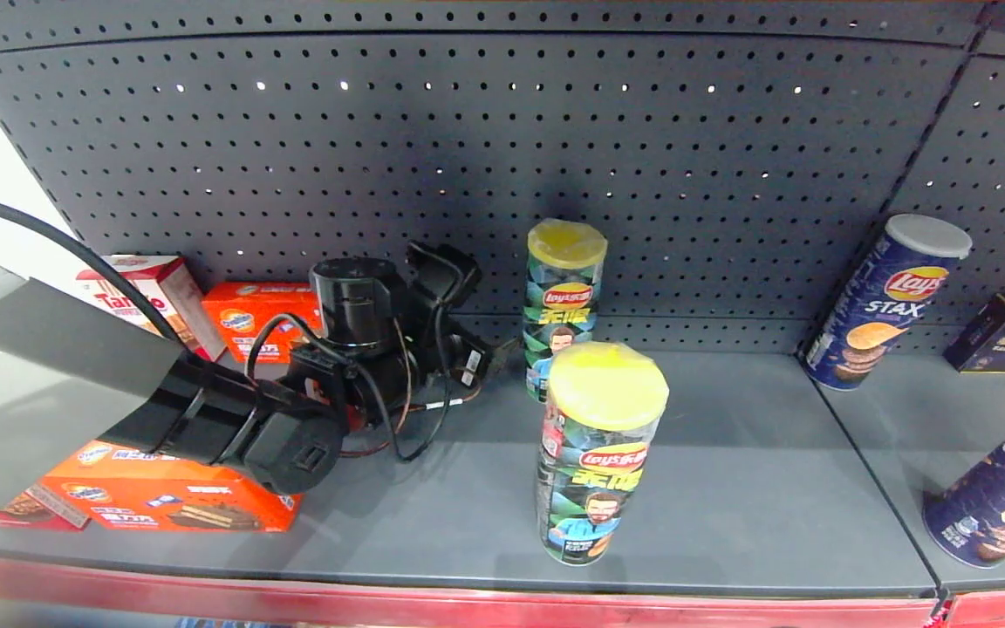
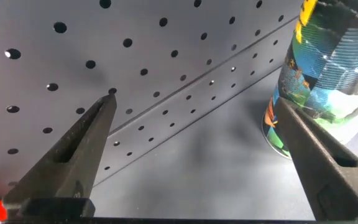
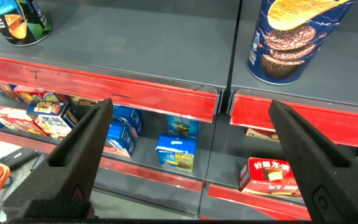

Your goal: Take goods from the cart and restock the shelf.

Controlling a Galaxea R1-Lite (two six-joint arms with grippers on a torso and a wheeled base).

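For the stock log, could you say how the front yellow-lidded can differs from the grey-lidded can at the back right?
The front can is green-patterned, the grey-lidded can dark blue. The front can stands near the shelf edge, the grey-lidded can by the pegboard. Both are lidded tubes.

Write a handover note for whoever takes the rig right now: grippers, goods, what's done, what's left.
Left gripper: open, empty, over the shelf near the back panel, close beside the rear green chip can.
Right gripper: open, empty, held low in front of the red edge strips.
Goods: the rear green chip can and the front green chip can stand upright, yellow lids on, one behind the other and apart.
Done: both cans appear shelved.
Left: probably draw the left arm back without knocking the rear can, then fetch more from the cart.
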